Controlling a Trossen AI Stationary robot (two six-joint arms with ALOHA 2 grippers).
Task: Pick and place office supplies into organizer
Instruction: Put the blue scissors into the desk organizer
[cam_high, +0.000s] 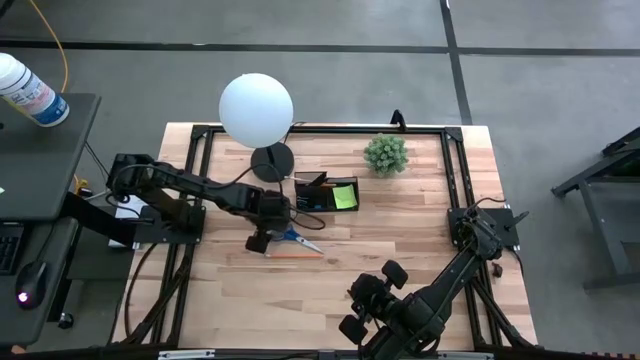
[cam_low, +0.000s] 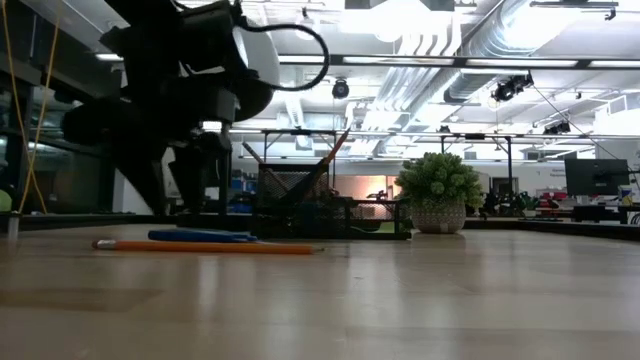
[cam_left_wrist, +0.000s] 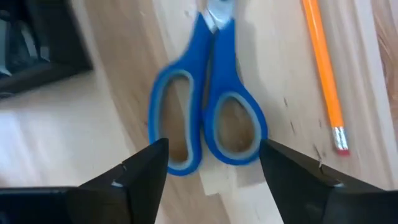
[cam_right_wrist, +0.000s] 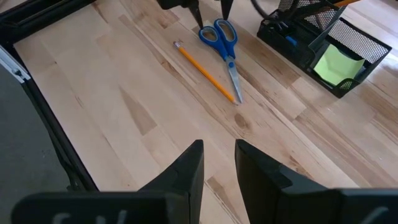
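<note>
The organizer (cam_high: 327, 192) is a black mesh caddy standing on the table (cam_high: 420, 255), just beside the lamp base (cam_high: 272, 161) and a little beyond the left gripper (cam_high: 262, 240). Its low compartment holds the lime-green sticky pad (cam_right_wrist: 337, 64), lying flat. The taller mesh part (cam_low: 295, 195) has an orange pencil (cam_low: 334, 148) leaning out of it at a slant, along with a dark slim item (pen or not, I cannot tell). What else is inside is hidden by the mesh.

The left gripper hangs low over the scissors (cam_left_wrist: 205, 112), fingers spread wide and holding nothing; the blue handle loops lie flat on the wood right between and just ahead of its fingertips (cam_left_wrist: 140, 165), not touched by them. The blades point away from the gripper. A loose pencil (cam_left_wrist: 323, 71) lies beside the scissors, on the side away from the organizer, eraser end toward the gripper; the right wrist view shows its far end close against the blade tips.

The right gripper (cam_right_wrist: 219, 162) waits well apart near the front edge of the table, facing the scissors; its fingers stand a narrow gap apart with nothing between them.

A small potted plant (cam_high: 385, 154) sits past the organizer, and the lamp's white globe (cam_high: 256, 110) is above its base.
</note>
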